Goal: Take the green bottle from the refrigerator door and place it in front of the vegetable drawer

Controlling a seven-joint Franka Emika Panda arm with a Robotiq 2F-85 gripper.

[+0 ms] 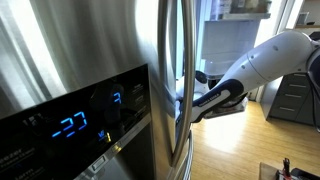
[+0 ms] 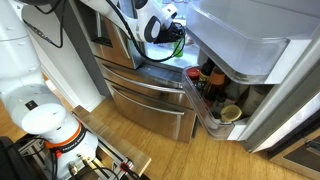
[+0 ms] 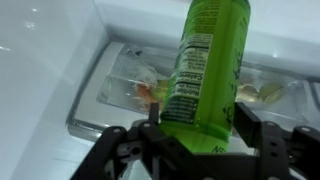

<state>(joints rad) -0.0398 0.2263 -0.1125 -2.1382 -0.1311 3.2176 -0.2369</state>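
My gripper [image 3: 198,120] is shut on the green bottle [image 3: 210,60], holding it near its upper part, with the label facing the wrist camera. The bottle stands upright in the jaws above the white fridge floor. Just behind it is the clear vegetable drawer [image 3: 125,88] with vegetables inside. In an exterior view the gripper [image 2: 163,25] is inside the fridge body, away from the open refrigerator door [image 2: 250,40] with its pale lining. In an exterior view the arm [image 1: 215,98] reaches in past the steel door; the bottle is hidden there.
The door's lower rack [image 2: 205,110] holds dark jars [image 2: 204,82] and a small bowl [image 2: 232,113]. A stainless steel door with a blue display [image 1: 70,125] fills the near view. The steel freezer drawers [image 2: 150,100] sit below the gripper. The fridge's white wall [image 3: 50,50] is at the left.
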